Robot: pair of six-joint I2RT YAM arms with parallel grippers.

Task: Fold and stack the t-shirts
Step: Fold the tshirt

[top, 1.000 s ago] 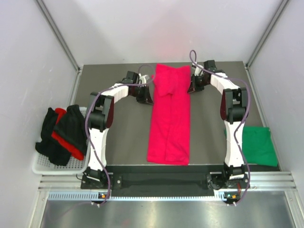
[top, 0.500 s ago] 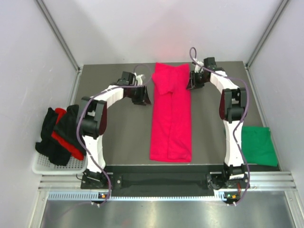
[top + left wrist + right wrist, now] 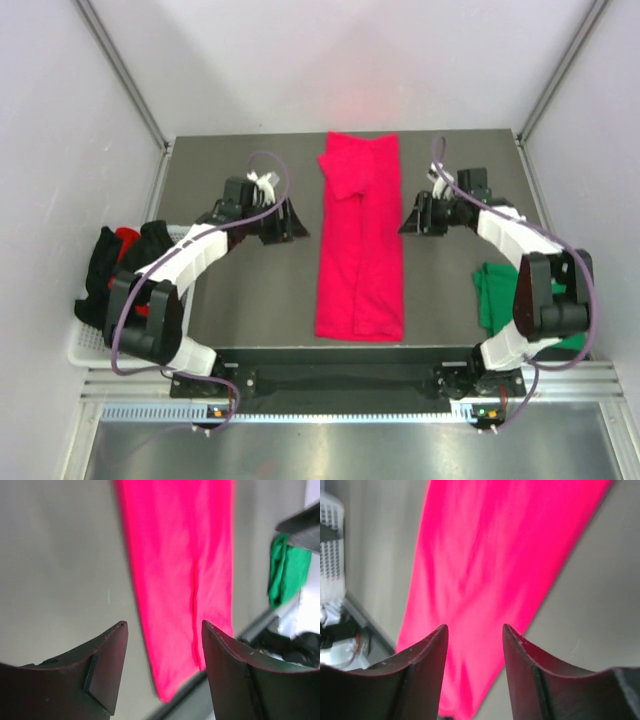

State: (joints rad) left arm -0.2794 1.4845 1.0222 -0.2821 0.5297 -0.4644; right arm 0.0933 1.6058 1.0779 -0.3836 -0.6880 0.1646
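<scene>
A robotics lab test cell is being shown: a grey table [image 3: 250,290] is being enclosed by plain white panels [image 3: 60,120] in aluminium framing [image 3: 123,70], and cabled robot arms [image 3: 192,255] are being carried on a black rail [image 3: 340,378] at its near edge.

Soft matt cloth crimson-pink t-shirt [image 3: 360,250], smooth matt grey table [image 3: 260,290], white plastic basket [image 3: 85,348], brushed metal ledge [image 3: 350,450]

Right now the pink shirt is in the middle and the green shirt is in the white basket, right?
No. The top view shows the green shirt at the table's right edge, not in the white basket. The pink shirt is in the middle.
</scene>
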